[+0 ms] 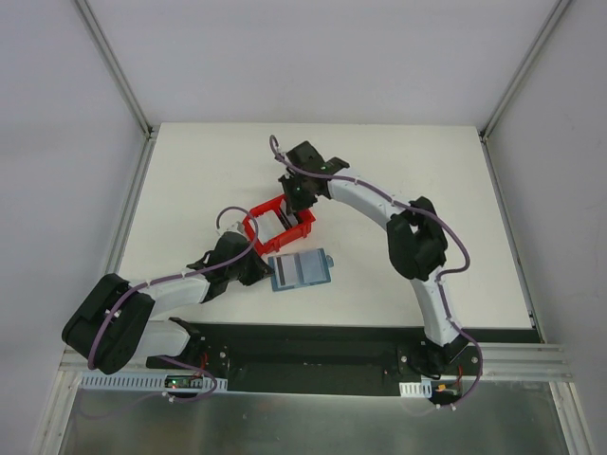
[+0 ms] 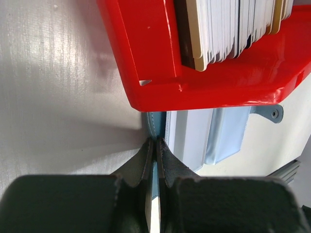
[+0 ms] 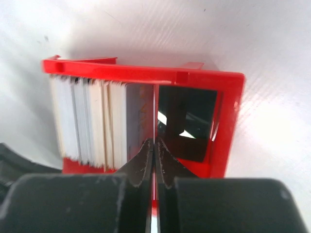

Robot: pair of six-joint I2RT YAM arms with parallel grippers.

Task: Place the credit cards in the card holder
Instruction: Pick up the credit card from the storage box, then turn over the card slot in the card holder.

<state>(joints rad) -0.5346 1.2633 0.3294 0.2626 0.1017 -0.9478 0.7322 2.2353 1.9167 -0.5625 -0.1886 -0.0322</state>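
Seen from above, the open wallet (image 1: 301, 269) lies flat just below the red bin (image 1: 250, 226) at mid-frame. Only the left wrist view shows the left gripper (image 2: 155, 144) clenched on the wallet's edge. The right wrist view shows the cards (image 3: 90, 121) standing on edge in the bin's left half. The right gripper (image 3: 154, 141) is pinched tight beside them, and I cannot tell whether it grips one.

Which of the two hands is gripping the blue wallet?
The left hand, shut on the wallet at its edge; the right hand is instead in the red bin beside the cards.
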